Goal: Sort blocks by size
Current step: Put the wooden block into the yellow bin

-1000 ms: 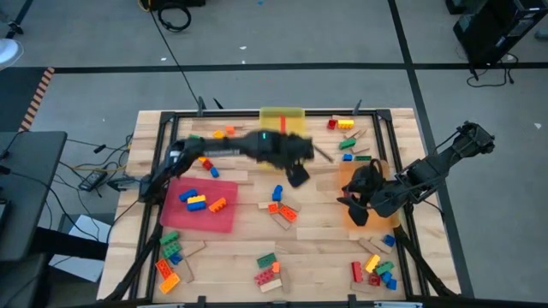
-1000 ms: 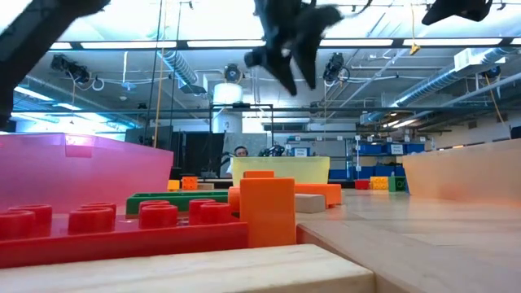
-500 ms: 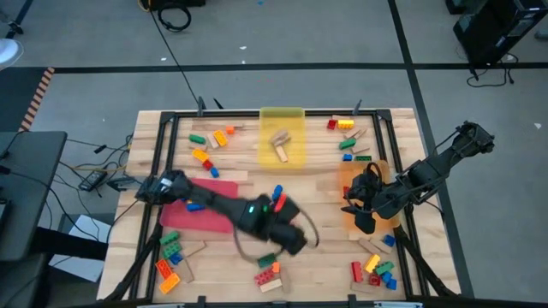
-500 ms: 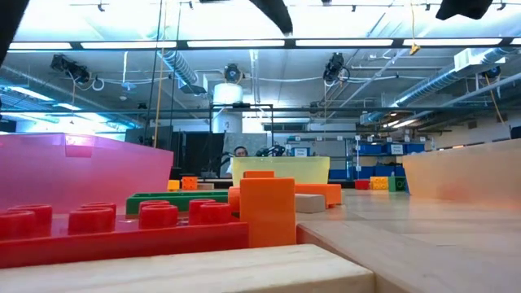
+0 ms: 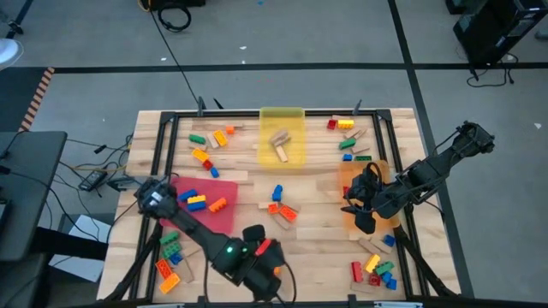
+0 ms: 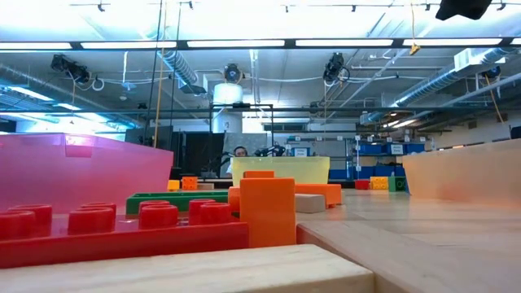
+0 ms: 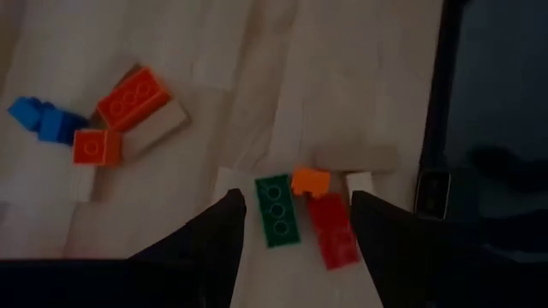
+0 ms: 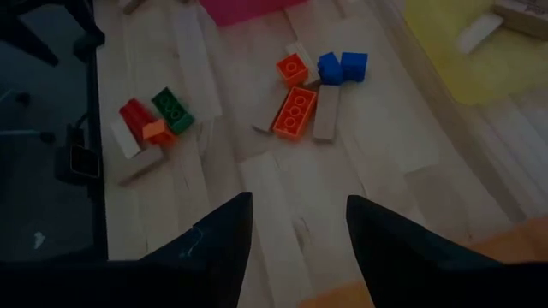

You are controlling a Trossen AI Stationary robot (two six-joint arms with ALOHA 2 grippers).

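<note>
Counting trays left to right on the counter: one red tray holding about four bricks, one yellow tray holding two tan wooden blocks, one orange tray, contents hidden by the right arm. Loose bricks lie in clusters around the counter. Left claw hovers, fingers apart and empty, above a green, orange and red cluster at the near edge. Right claw, fingers apart, empty, hangs over the orange tray.

The high view looks straight down on the whole table; the low view sits at tabletop level, close behind a red brick. Both wrist views share the green brick.
</note>
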